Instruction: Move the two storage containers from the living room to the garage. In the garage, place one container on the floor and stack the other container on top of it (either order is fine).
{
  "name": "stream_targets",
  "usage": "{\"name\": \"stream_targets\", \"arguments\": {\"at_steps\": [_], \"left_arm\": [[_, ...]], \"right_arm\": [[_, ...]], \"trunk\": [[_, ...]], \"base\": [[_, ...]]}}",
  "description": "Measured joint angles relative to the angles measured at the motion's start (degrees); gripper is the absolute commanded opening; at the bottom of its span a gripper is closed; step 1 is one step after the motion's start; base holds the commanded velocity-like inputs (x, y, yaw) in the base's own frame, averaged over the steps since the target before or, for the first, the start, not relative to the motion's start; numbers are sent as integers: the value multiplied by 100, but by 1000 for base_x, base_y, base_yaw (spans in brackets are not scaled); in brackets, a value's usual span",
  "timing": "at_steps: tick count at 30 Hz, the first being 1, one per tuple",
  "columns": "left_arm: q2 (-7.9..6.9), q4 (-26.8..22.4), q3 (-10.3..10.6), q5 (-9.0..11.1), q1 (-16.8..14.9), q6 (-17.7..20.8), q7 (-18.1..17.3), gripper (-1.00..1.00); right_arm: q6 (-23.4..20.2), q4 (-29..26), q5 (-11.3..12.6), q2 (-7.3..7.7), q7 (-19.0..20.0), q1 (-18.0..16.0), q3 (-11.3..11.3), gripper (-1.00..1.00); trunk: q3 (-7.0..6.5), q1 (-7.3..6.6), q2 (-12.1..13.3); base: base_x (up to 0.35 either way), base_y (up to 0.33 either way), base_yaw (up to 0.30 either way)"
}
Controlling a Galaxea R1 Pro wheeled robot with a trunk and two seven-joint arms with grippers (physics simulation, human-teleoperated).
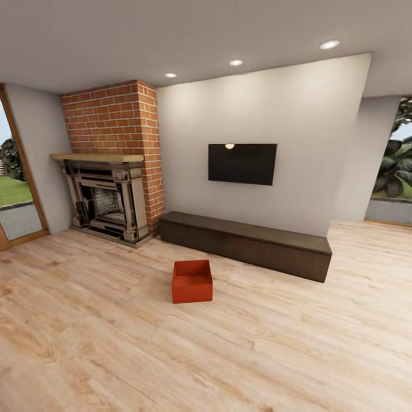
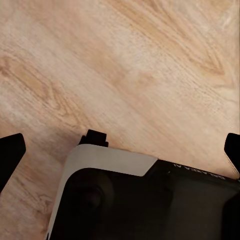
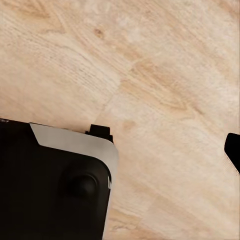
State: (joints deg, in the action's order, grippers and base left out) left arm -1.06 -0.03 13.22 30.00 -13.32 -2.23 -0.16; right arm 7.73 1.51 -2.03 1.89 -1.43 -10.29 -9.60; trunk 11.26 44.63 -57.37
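One orange-red rectangular open-topped storage bin (image 1: 192, 281) is all you've got to aim at right now, sitting alone on the light wood plank floor (image 1: 297, 349) of the living room, out in front of the long low dark-wood cabinet (image 1: 246, 244) and below-left of the black wall TV (image 1: 242, 163), with the red-brick fireplace column (image 1: 117, 123) off to its left. It's well away from you, so I'd say the step in hand is simply driving up to it. Roll straight in and stop with the bin centred between your arms, close enough that you reach down rather than forward. It sits a bit skewed to the planks, so square the base to its long sides before you commit. The walls look thin and plain, so I'd pinch opposite walls near the rim, one gripper per side, and lift evenly so it doesn't twist. On the left gripper (image 2: 120, 150) the dark fingertips sit at opposite edges of the wrist picture, spread wide with nothing between them but planks and the robot's own black-and-white base (image 2: 140, 200). On the right gripper (image 3: 230, 150) just one fingertip pokes in at the edge, so I can't tell whether it's spread or closed; check it before you reach.
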Motion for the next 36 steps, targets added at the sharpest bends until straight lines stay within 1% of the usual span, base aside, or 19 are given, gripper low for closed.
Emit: {"name": "stream_targets", "arguments": {"at_steps": [25,36], "left_arm": [[0,0,0,0,0,8,0,100],[0,0,0,0,0,9,0,100]], "right_arm": [[-2,0,-4,-14,0,0,10,100],[-4,0,-12,21,0,0,-8,100]], "trunk": [[0,0,0],[0,0,1]], "base": [[323,97,0],[323,7,0]]}}
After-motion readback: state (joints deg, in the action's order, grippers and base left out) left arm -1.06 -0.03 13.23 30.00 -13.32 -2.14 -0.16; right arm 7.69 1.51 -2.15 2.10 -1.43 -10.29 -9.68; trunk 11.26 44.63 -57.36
